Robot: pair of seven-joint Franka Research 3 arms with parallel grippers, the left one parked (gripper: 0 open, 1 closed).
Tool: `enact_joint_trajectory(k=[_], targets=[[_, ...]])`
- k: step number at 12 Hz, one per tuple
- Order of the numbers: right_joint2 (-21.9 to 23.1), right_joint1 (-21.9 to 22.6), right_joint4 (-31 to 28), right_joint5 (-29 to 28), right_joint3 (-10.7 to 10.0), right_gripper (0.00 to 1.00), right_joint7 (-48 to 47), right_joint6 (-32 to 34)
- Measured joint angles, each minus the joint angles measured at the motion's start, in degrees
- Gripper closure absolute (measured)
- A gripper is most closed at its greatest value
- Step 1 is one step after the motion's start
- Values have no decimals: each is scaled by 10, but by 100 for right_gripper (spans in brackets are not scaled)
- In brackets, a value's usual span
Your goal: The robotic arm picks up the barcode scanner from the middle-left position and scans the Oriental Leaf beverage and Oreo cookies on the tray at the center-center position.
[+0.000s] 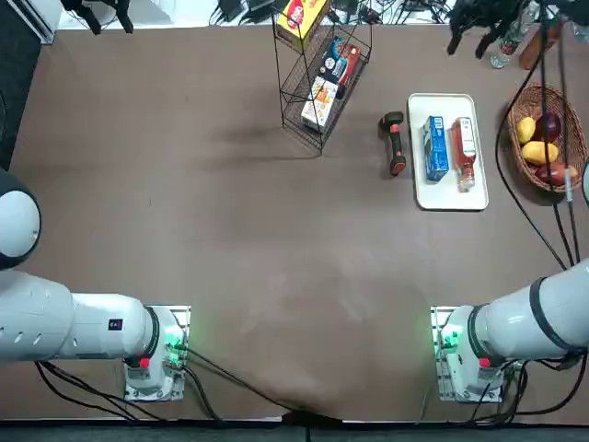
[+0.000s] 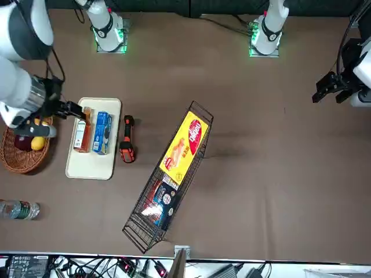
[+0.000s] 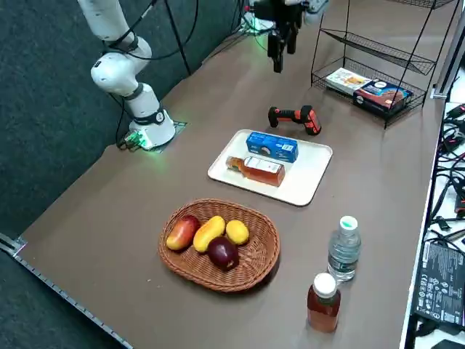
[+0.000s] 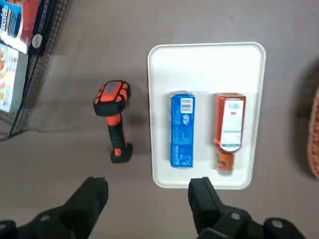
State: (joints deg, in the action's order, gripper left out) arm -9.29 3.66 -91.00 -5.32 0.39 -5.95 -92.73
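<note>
Well, from left to right across the desk (image 1: 248, 221), I see a black wire-mesh rack (image 1: 295, 95) with printed boxes. Next, just left of the tray, the black and red-orange pistol-shaped barcode scanner (image 4: 116, 119) lies on the desk, its head towards the far side. On the flat white rectangular tray (image 4: 204, 69) lie the bright blue rectangular Oreo packet (image 4: 182, 130) and, just to its right, the clear Oriental Leaf bottle (image 4: 231, 124) of reddish-brown liquid, white label up and neck pointing near. I have the right arm's black two-finger hand (image 4: 149, 186) raised over the desk, wide open and holding nothing, above the gap between scanner and tray. Furthest right, an oval brown wicker basket (image 3: 219, 280) holds yellow, red and dark purple fruit.
</note>
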Motion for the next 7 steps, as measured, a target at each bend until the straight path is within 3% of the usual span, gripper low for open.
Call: enact_joint_trajectory(k=[3,7], targets=[[1,-25,29,12,-2,0,49,38],[1,-48,30,33,-4,0,74,40]])
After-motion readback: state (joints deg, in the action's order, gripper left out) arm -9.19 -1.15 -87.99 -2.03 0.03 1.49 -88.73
